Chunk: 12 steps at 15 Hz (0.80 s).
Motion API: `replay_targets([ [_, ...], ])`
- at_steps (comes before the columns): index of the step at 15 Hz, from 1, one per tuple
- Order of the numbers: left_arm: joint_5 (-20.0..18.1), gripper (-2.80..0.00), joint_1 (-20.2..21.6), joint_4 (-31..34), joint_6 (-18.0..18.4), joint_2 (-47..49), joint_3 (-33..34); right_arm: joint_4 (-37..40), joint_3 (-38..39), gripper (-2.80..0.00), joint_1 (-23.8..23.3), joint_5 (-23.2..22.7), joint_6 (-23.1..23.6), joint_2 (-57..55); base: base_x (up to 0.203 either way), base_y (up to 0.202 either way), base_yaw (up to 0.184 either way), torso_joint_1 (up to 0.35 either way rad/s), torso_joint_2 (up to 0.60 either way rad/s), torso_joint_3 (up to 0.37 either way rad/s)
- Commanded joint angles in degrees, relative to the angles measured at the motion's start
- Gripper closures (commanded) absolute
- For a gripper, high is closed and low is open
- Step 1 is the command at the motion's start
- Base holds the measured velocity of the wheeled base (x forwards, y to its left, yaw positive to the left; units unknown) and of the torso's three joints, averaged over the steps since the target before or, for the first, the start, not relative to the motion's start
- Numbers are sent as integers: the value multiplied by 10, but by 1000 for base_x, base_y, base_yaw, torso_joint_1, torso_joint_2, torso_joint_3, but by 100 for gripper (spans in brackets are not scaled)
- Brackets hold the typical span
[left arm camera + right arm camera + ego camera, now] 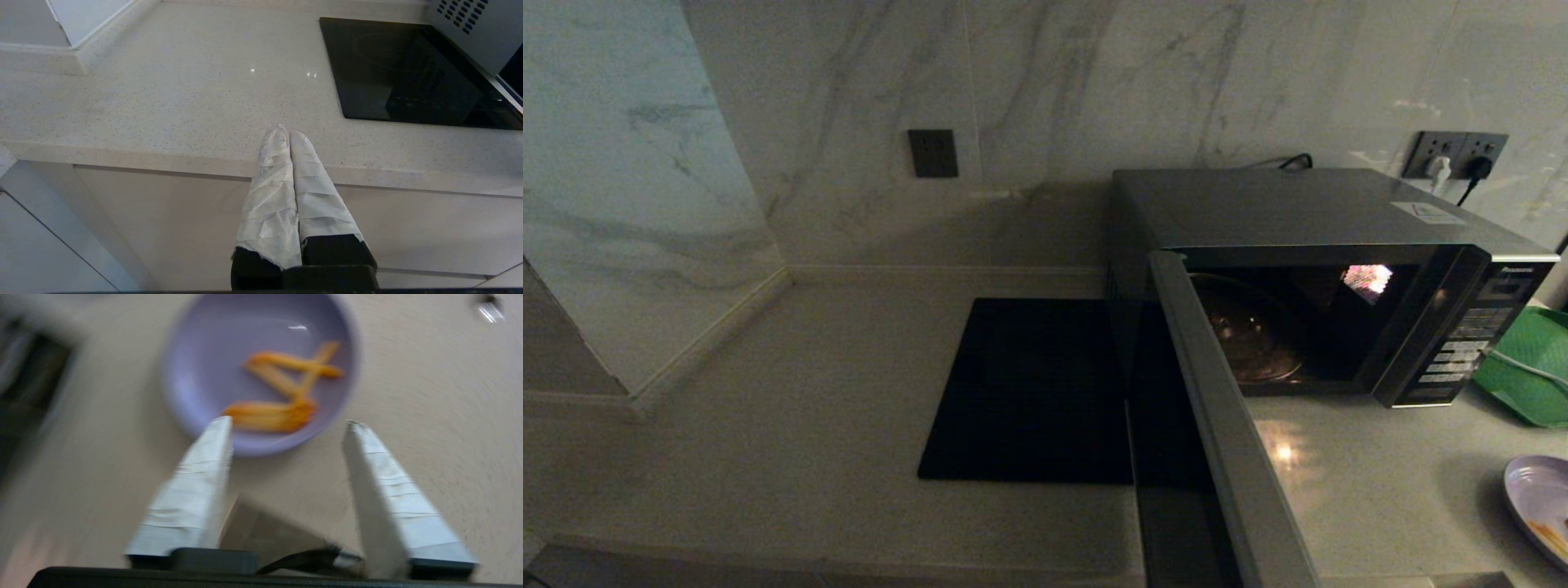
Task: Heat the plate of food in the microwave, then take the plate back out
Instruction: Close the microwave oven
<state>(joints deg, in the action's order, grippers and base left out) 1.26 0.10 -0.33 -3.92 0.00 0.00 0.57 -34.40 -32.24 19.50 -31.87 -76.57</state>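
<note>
The silver-grey microwave (1307,212) stands at the back right of the counter with its door (1225,425) swung open toward me; the glass turntable (1250,335) inside is bare. The lilac plate of food (1543,506) lies on the counter at the right edge, orange-yellow sticks on it. In the right wrist view the plate of food (229,359) is just beyond my right gripper (288,424), which is open with nothing between its fingers. My left gripper (286,134) is shut and empty, hanging at the counter's front edge. Neither arm shows in the head view.
A flat black square slab (1029,392) lies on the counter left of the microwave. A green tray (1527,367) sits right of the microwave's button panel. Marble walls close the back and the left corner. A plug and cable run to the wall socket (1458,155).
</note>
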Motion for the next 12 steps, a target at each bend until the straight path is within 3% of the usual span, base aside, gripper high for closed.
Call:
replay_targets([
  [1,1,0,0,0,0,0,0,15,0,0,60,0,18,81,0,0,0,0,0,0],
  [3,0,0,0,-1,0,0,0,86,-40,0,71,-24,15,86,0,0,0,0,0,0],
  [5,1,0,1,0,0,0,0,150,-98,0,131,-47,-11,116,0,0,0,0,0,0],
  [8,0,0,1,0,0,0,0,246,-251,0,271,-55,-31,159,0,0,0,0,0,0],
  [12,1,0,1,-1,0,0,0,416,-467,0,446,-67,-10,182,0,0,0,0,0,0],
])
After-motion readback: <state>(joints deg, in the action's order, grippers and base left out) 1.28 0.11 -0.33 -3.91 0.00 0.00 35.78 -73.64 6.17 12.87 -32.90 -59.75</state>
